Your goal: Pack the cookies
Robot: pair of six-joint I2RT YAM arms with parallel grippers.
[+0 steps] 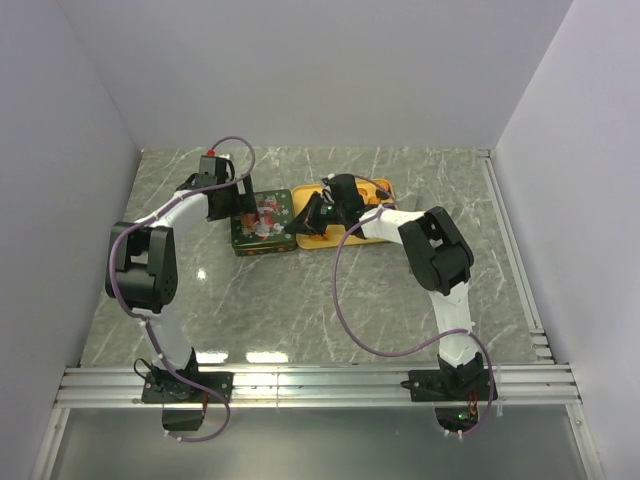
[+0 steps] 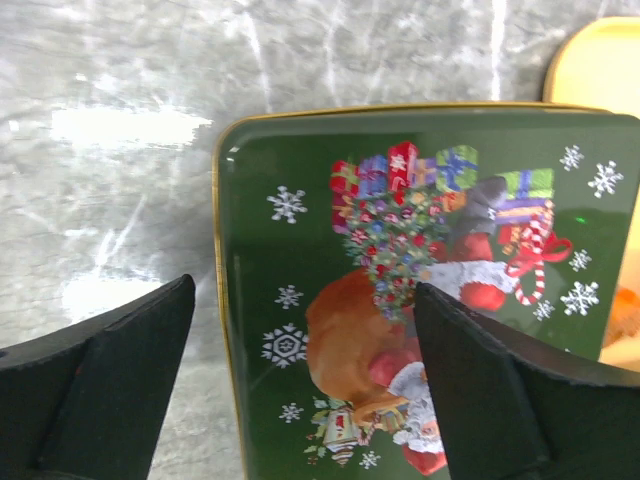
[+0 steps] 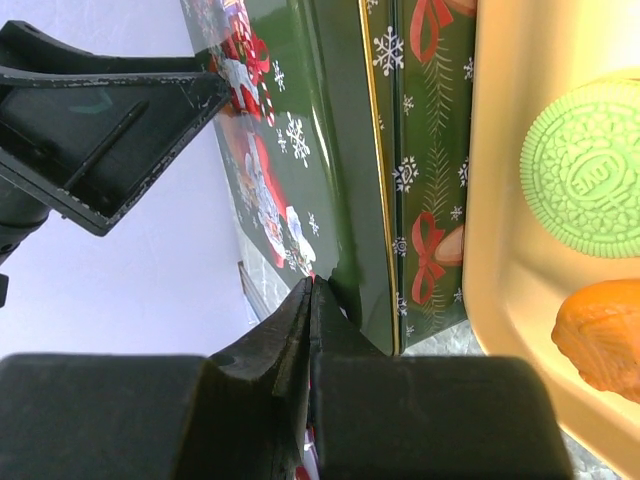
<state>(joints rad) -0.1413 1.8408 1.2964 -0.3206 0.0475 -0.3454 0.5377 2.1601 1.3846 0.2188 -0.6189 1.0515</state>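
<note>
Top external view: the green tin [image 1: 262, 222] sits near the middle of the tabletop [image 1: 300, 310], with the yellow tray [image 1: 386, 187] just beside its right side. My left fingers [image 1: 245, 207] hang over the tin's left edge. My right fingers [image 1: 298, 222] sit at the seam between tin and tray.

Left wrist view: my left fingers are spread wide and hold nothing, one over the tabletop and one over the lid [image 2: 300, 250], astride its left rim. The lid looks glossy, so I judge that a squeeze from here could skid off and knock the tin sideways.

Right wrist view: my right fingers are pressed together with nothing between them, tips at the lid's edge. The cookies [image 3: 585, 170] lie in the tray, outside the tin. A push from here could shove the tin against the tray and jolt them, or pin the lid so it jams.
</note>
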